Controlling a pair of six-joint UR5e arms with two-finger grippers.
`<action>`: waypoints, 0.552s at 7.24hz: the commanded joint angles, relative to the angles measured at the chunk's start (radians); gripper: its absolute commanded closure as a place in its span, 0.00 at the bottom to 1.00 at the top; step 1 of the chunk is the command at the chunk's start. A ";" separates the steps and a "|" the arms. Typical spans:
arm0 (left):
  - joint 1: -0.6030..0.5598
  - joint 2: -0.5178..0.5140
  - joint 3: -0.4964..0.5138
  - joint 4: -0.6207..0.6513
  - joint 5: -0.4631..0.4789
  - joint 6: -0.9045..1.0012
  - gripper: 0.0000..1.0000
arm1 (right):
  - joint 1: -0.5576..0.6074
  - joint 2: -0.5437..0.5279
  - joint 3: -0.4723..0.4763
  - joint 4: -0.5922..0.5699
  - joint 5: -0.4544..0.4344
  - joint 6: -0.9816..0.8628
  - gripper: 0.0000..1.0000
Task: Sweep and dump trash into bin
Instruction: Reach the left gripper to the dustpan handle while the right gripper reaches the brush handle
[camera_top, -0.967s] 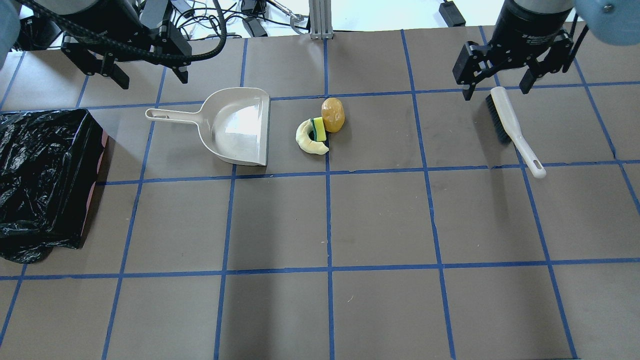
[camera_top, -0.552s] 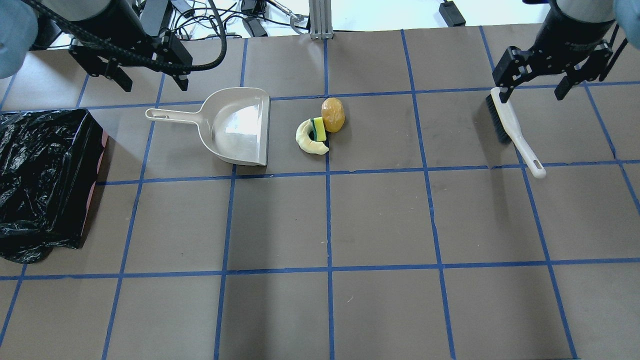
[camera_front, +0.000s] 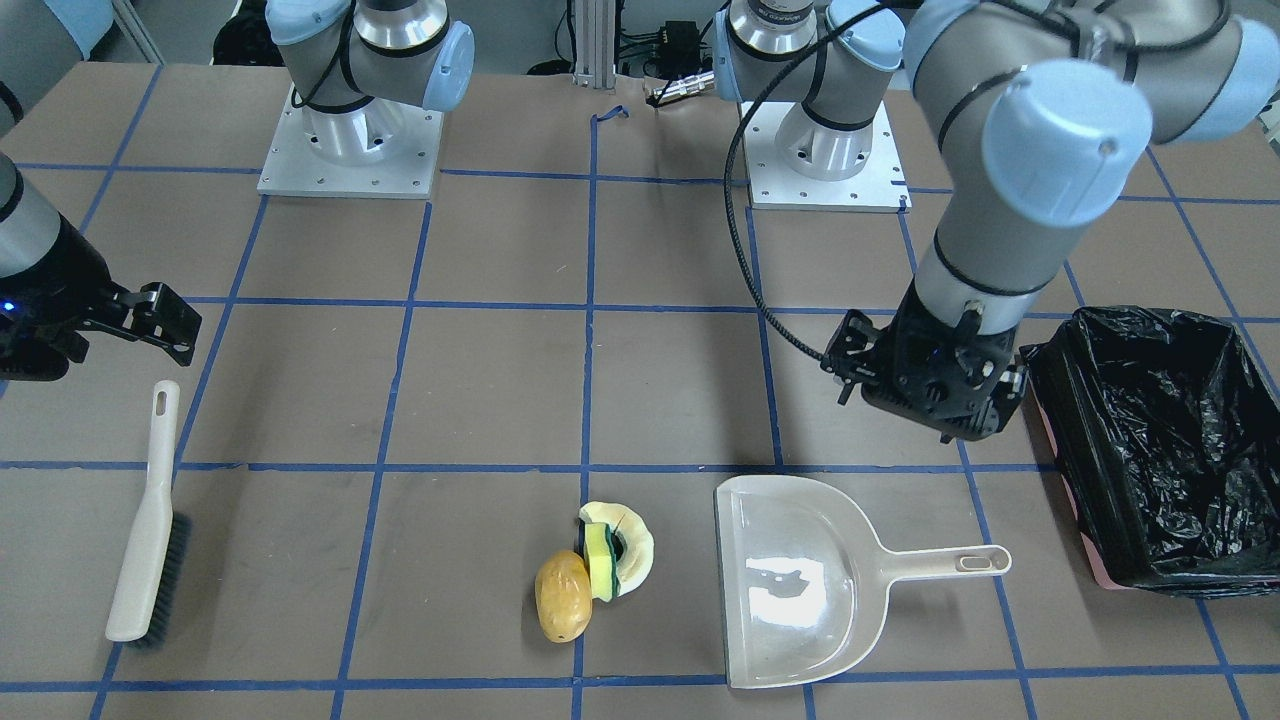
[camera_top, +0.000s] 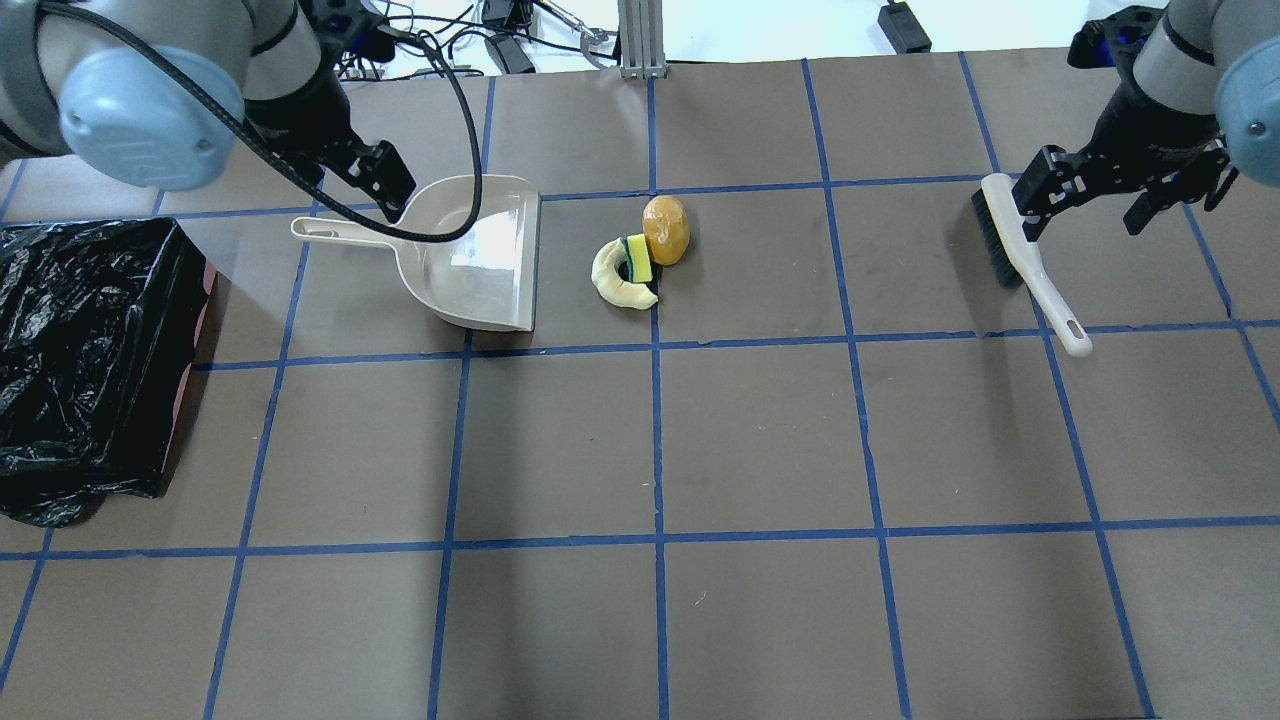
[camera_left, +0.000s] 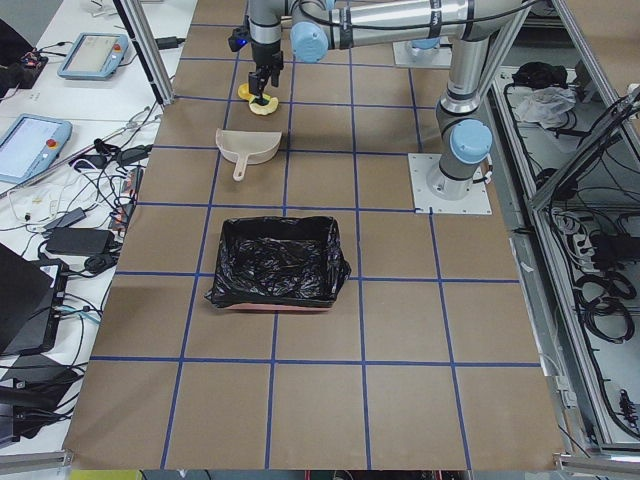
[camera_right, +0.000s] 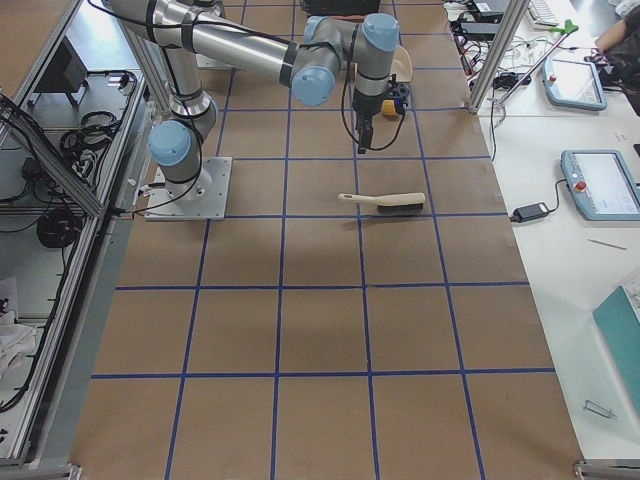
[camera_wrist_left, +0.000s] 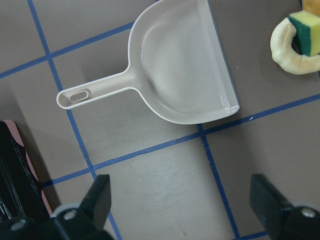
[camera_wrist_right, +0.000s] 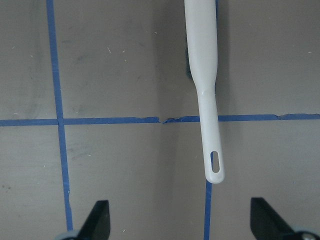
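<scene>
Both sets of jaws apart, empty: left gripper (camera_wrist_left: 181, 207), right gripper (camera_wrist_right: 182, 222). Judged: trash (camera_top: 638, 262) light, soft, roll-prone; sweep toward dustpan (camera_top: 470, 285) at 9 o'clock. Grasp brush (camera_top: 1036, 272) mid-handle.

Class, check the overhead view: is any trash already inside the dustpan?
No, the potato-like lump, sponge block and ring-shaped slice lie on the table beside the dustpan's open edge.

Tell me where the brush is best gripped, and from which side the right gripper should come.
Grip the brush at its slim handle, between the bristles and the hanging hole. It lies flat, so the open right gripper should probably come straight down from above, jaws closing across the handle's narrow width.
</scene>
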 joint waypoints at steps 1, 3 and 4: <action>0.001 -0.095 -0.043 0.144 0.001 0.375 0.00 | -0.029 0.024 0.046 -0.057 0.005 -0.014 0.00; 0.076 -0.160 -0.028 0.147 -0.028 0.634 0.00 | -0.035 0.067 0.115 -0.210 0.002 -0.086 0.00; 0.102 -0.178 -0.025 0.161 -0.092 0.693 0.00 | -0.043 0.068 0.126 -0.215 0.009 -0.088 0.00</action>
